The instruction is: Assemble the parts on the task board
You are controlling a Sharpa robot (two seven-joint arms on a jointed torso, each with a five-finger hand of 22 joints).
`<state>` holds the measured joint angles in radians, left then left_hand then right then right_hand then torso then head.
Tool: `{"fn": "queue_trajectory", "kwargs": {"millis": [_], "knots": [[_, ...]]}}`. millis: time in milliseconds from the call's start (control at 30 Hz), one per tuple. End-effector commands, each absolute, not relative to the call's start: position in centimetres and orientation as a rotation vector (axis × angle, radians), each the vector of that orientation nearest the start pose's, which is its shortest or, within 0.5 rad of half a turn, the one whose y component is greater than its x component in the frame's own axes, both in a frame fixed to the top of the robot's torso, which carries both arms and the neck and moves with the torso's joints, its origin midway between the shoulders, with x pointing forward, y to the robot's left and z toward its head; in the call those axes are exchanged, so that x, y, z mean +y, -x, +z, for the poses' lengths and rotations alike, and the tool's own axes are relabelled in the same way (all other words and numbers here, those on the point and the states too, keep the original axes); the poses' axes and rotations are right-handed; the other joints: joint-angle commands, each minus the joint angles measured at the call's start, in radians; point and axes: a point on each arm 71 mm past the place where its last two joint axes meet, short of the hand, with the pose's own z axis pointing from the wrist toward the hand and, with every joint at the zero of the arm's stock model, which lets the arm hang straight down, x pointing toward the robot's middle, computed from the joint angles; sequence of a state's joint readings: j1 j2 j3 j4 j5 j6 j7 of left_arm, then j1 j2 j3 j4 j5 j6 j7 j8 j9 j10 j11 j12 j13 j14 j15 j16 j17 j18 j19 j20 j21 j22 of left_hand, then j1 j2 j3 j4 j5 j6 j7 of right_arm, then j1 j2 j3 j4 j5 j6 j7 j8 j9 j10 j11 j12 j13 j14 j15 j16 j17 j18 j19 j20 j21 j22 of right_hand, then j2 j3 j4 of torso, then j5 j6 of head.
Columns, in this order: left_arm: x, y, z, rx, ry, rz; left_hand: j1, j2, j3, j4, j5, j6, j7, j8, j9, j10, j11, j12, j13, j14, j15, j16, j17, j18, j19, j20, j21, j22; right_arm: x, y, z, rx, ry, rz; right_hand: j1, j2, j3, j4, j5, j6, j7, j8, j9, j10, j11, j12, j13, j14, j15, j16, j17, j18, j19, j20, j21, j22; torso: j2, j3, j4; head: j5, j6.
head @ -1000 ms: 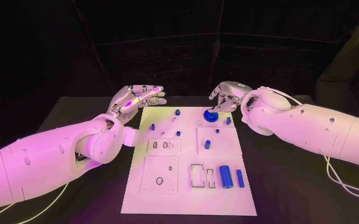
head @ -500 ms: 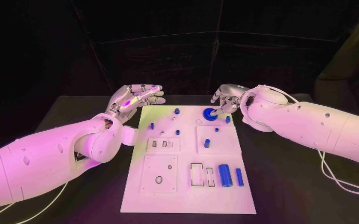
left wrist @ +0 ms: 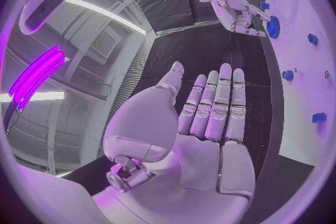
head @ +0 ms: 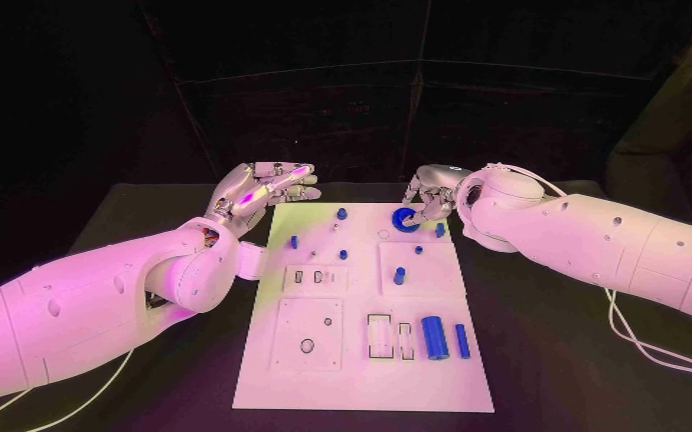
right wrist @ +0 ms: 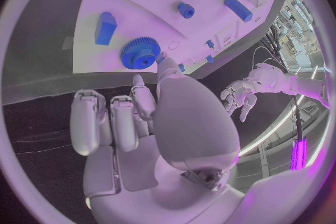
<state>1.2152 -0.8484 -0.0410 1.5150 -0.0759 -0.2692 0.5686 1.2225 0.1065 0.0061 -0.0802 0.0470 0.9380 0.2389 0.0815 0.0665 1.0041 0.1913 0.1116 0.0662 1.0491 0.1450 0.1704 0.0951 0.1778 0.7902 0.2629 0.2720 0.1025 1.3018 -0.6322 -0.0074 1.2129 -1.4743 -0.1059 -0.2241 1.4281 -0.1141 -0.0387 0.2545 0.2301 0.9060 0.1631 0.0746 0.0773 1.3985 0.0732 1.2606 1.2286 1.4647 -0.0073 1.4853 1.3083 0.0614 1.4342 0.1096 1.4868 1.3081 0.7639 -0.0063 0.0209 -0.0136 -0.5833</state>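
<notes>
The white task board (head: 361, 372) lies in the middle of the black table. A blue gear (head: 404, 218) lies flat near the board's far right corner. My right hand (head: 434, 192) hovers just behind it. Its thumb tip (right wrist: 164, 63) reaches the rim of the gear (right wrist: 140, 55), and the other fingers stay off it. My left hand (head: 267, 188) is raised beyond the board's far left corner, palm sideways, fingers spread and holding nothing. The left wrist view shows the left hand (left wrist: 203, 117) with straight fingers, and the right hand (left wrist: 241, 11) over the gear (left wrist: 273, 27).
Several small blue pegs stand on the board's far half, among them one peg (head: 342, 215) and another peg (head: 400, 276). A thick blue cylinder (head: 433, 337) and a thinner blue bar (head: 462, 340) lie near the front right, beside rectangular slots (head: 379, 338).
My right arm has shifted slightly left and toward the far edge, with the gear staying by its fingertips. The left hand has not moved.
</notes>
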Motion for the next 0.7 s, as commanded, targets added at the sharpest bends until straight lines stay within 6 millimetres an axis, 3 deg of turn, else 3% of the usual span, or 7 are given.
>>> {"fn": "queue_trajectory", "kwargs": {"millis": [33,700], "knots": [[21.06,-49.12,-15.61,1.282,0.894,-1.678,0.005,0.001,0.000,-0.004,0.005,-0.006,0.013,-0.006,-0.001,-0.003,0.003,-0.006,-0.001,-0.002,0.006,-0.007,-0.002,0.007,0.005,0.003,-0.007,-0.001,-18.71,-56.11,-15.28,1.787,0.178,0.383,0.000,0.016,-0.006,-0.004,-0.003,0.009,-0.001,0.004,0.001,0.018,0.001,0.051,0.055,0.070,0.007,0.007,0.071,-0.020,0.008,0.001,0.008,0.080,0.001,0.0004,-0.0014,0.000,-0.001],[20.99,-49.17,-15.66,1.286,0.896,-1.678,0.007,0.002,0.002,-0.007,0.005,-0.006,0.013,-0.006,-0.001,-0.003,0.003,-0.007,-0.001,-0.002,0.006,-0.008,-0.002,0.007,0.006,0.003,-0.007,-0.002,-18.63,-56.50,-15.65,1.794,0.183,0.352,0.019,0.050,0.010,-0.031,0.005,0.017,0.001,0.005,0.001,0.025,0.002,0.086,0.097,0.074,0.009,0.020,0.099,-0.023,0.017,0.004,0.015,0.096,0.000,0.0005,-0.0013,-0.001,-0.006]]}}
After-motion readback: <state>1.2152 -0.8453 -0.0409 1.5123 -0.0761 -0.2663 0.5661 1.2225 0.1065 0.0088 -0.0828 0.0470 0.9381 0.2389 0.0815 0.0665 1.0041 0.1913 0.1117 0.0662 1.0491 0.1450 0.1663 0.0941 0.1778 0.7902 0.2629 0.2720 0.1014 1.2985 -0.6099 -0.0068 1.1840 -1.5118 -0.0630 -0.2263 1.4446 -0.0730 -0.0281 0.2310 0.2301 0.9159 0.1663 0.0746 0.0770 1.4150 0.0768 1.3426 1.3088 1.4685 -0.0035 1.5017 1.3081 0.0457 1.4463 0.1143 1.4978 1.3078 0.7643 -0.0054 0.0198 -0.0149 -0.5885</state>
